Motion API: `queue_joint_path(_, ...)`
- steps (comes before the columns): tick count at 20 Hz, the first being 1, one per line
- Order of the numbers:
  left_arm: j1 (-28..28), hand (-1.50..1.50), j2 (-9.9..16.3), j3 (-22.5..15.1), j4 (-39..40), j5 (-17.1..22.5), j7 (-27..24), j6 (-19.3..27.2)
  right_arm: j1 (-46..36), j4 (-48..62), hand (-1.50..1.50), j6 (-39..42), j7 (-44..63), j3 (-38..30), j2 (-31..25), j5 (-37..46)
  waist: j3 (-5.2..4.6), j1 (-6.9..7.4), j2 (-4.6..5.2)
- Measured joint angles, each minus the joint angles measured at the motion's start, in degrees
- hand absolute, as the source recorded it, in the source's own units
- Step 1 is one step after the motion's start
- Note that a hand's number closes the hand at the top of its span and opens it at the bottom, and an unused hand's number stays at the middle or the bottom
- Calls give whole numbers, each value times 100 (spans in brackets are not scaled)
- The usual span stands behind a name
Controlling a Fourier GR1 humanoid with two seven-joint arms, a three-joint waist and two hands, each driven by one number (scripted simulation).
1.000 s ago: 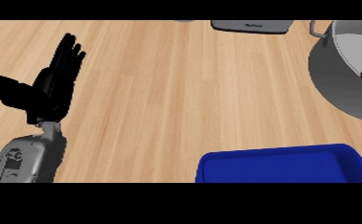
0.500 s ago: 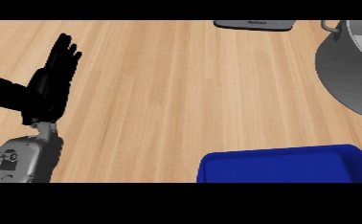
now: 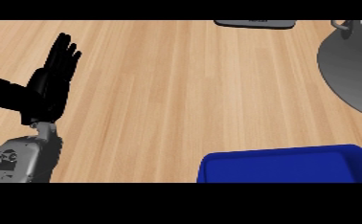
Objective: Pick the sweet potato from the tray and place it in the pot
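Looking steeply down at a wooden counter (image 3: 184,84), the view catches only part of what the task needs. A blue tray (image 3: 279,163) shows at the lower right, cut off by the bottom edge, and the strip of it in view is bare. The sweet potato cannot be seen anywhere; it probably lies on the hidden part of the tray, though that is a guess. The grey pot (image 3: 343,67) sits at the far right edge, only its curved side and a bit of handle showing, well apart from the tray. A flat grey object (image 3: 254,23) lies at the top edge.

The main risk from here is reaching blind: with the sweet potato out of view, a hand coming down onto the tray could miss it or nudge it aside. A later risk is the carry, since the pot is half outside the view and its rim could be clipped on the way in.

The left hand (image 3: 50,84) shows at the left edge, resting with its fingers straight and pointing up the view, spread slightly. It holds nothing and touches nothing. The right hand does not appear, so nothing can be said of its fingers.
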Motion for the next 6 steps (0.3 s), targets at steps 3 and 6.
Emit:
queue_joint_path(3,2,0,3,11,-4,0,-17,-1,65,-82,-150,69,68,-21,-69,-54,7,-13,7)
queue_joint_path(6,-10,0,-22,-10,-22,-12,-11,17,117,-156,-150,136,152,-36,-129,-105,14,-17,10)
